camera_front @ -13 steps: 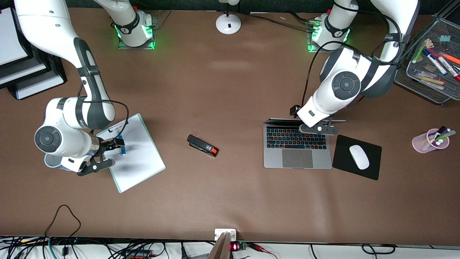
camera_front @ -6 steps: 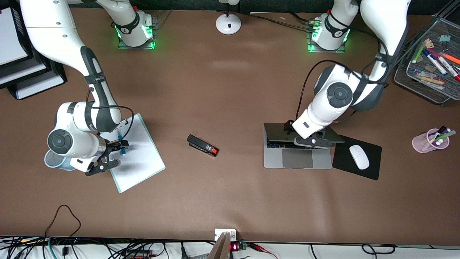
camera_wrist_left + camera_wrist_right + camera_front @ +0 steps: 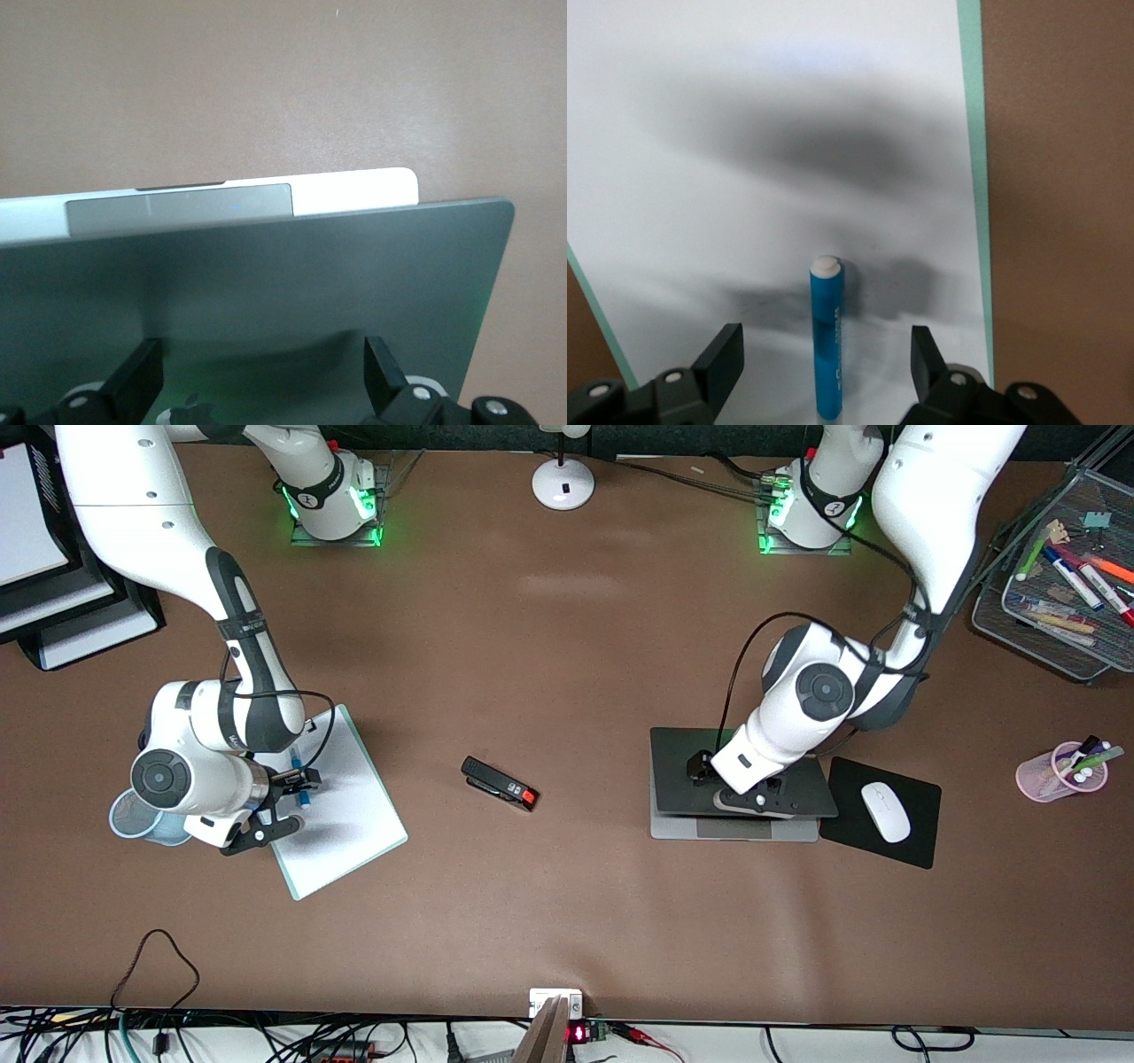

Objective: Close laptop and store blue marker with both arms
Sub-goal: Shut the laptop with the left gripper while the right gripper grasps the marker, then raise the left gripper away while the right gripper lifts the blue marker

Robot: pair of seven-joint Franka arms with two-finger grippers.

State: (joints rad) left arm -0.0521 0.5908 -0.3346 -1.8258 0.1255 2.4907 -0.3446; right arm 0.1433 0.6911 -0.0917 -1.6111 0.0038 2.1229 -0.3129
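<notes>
The laptop (image 3: 740, 766) lies toward the left arm's end of the table, its dark lid tilted low over the silver base (image 3: 735, 831). My left gripper (image 3: 753, 799) is open and rests on the lid. In the left wrist view my left gripper (image 3: 261, 381) has both fingers spread on the lid (image 3: 283, 274), and the trackpad (image 3: 177, 208) shows past the lid's edge. The blue marker (image 3: 301, 779) lies on a white clipboard (image 3: 345, 824). My right gripper (image 3: 283, 806) is open and straddles the blue marker (image 3: 827, 345), fingers (image 3: 722, 363) apart on either side, not touching it.
A black stapler (image 3: 500, 783) lies mid-table. A black mouse pad (image 3: 921, 806) with a white mouse (image 3: 886, 811) sits beside the laptop. A pink cup of pens (image 3: 1063, 772) and a mesh tray (image 3: 1054, 629) are at the left arm's end. A blue mesh cup (image 3: 124, 819) stands under my right arm.
My left gripper has pushed the laptop lid down from upright to nearly flat, covering the keyboard. My right gripper has shifted slightly and stays open over the marker.
</notes>
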